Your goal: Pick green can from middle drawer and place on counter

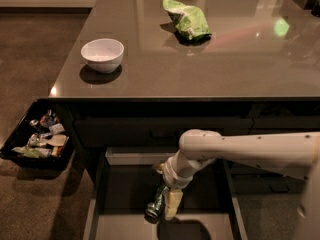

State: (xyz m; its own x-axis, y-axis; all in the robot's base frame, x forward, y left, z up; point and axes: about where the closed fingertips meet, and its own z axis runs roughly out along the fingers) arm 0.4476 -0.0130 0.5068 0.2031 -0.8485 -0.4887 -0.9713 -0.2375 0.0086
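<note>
— Where is your gripper (166,208) sitting right now?

— It is hanging down inside the open drawer (125,184), at the end of my arm (250,149), which is reaching in from the right, under the edge of the counter (200,69).

— Is it holding anything?

— I am judging that it is not yet pinching the green can (155,204). The can is leaning at a tilt, one silver end pointing down to the front left, and it is pressing against my pale finger (174,204). A loose can could easily be tilting like that. (My other finger is hiding behind the can.)

— Why is the can so low?

— It is resting on the grey drawer floor, with a shadow lying beside it, so the lift is not yet begun. I am reaching from the side because the counter is overhanging the back of the drawer, so the can is going to need raising and drawing forward before it is clearing that edge.

— And what are you counting?

— I am counting one green can and one open drawer. On the counter there are two things, a white bowl (102,54) and a crumpled green bag (187,20), lying well apart with bare space between them. I am also counting one black tray (22,126) of small packets on the floor to the left.
</note>
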